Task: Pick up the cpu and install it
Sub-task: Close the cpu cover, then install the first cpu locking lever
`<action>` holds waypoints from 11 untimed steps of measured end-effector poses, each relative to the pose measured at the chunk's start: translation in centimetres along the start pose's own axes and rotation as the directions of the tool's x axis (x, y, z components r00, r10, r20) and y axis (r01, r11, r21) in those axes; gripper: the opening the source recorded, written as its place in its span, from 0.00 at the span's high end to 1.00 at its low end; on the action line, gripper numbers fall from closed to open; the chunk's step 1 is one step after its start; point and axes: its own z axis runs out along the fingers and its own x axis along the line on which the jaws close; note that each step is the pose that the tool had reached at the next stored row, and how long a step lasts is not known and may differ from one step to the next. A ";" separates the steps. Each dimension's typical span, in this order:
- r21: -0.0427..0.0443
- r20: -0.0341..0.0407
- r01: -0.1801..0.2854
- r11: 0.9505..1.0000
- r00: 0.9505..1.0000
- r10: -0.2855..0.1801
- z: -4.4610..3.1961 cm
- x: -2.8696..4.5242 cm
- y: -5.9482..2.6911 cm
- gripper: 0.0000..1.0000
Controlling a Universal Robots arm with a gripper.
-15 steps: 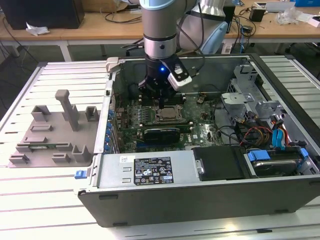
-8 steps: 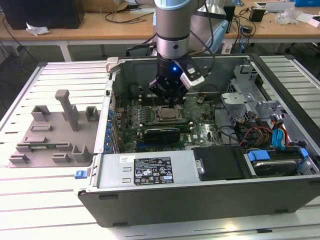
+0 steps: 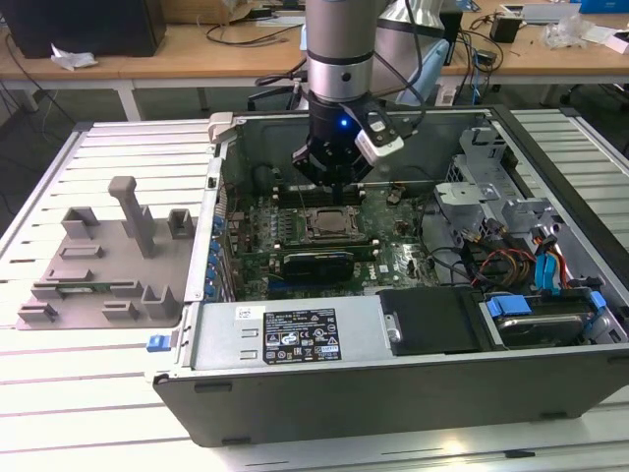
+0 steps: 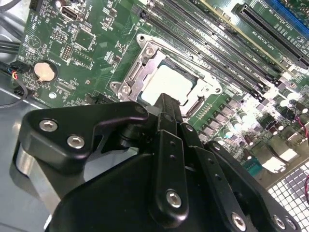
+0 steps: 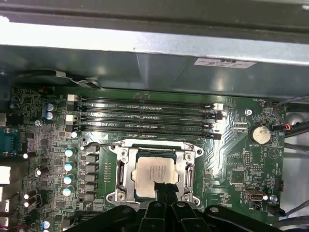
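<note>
The cpu lies flat inside the metal socket frame on the green motherboard, silvery top up. It also shows pale in the second wrist view, cpu, and in the exterior view, cpu. My gripper hangs just above the chip's edge with its black fingers drawn together and nothing between them. I cannot tell whether the tips touch the chip. In the exterior view the gripper sits inside the open computer case, straight over the socket.
Several memory slots run beside the socket, with a coin battery nearby. The case wall and drive cage flank the board. A grey plastic tray with upright posts stands at the exterior view's left.
</note>
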 end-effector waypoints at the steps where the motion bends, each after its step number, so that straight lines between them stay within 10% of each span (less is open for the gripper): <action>1: 0.000 0.000 0.000 1.000 1.000 0.000 0.00 0.01 0.00 0.89; 11: 0.000 0.000 0.000 1.000 1.000 0.000 0.00 0.04 0.00 0.89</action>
